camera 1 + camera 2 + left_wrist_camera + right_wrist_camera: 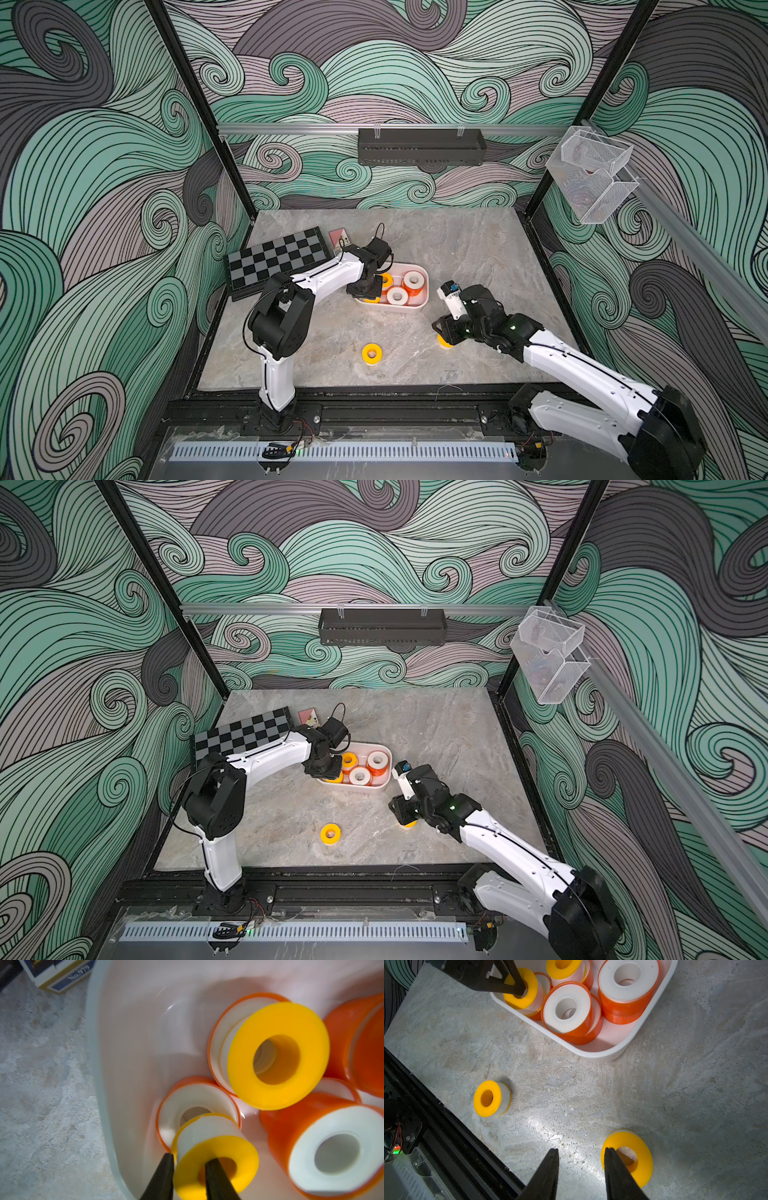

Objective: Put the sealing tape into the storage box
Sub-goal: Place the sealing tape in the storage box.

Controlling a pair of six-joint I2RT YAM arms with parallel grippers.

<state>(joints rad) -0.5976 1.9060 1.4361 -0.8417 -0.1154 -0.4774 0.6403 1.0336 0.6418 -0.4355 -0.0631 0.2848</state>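
Grey stone-patterned worktop (465, 249) seen from above, with two white-and-black robot arms reaching in from the near edge. A shallow white storage box (401, 308) sits near the middle, holding several rolls of sealing tape (412, 281) — white-faced rolls with orange sides, stacked in places, and a yellow roll (278, 1055) lying on top of one of them. The left end effector (191, 1157) is over the box's left end, its fingers straddling the wall of a second yellow roll (239, 1145): one finger in the centre hole, one outside. This roll rests tilted on a white-faced roll; whether the fingers pinch it or merely flank it I cannot tell. Two more yellow rolls lie flat on the worktop outside the box. A lone yellow roll (371, 353) lies toward the near edge, well apart from the box. The right-hand yellow roll (627, 1157) is just beneath the right end effector (581, 1149) — its fingers are spread, one above the roll's face beside the hole, the other over bare worktop, gripping nothing. A chessboard (276, 259) lies at the far left
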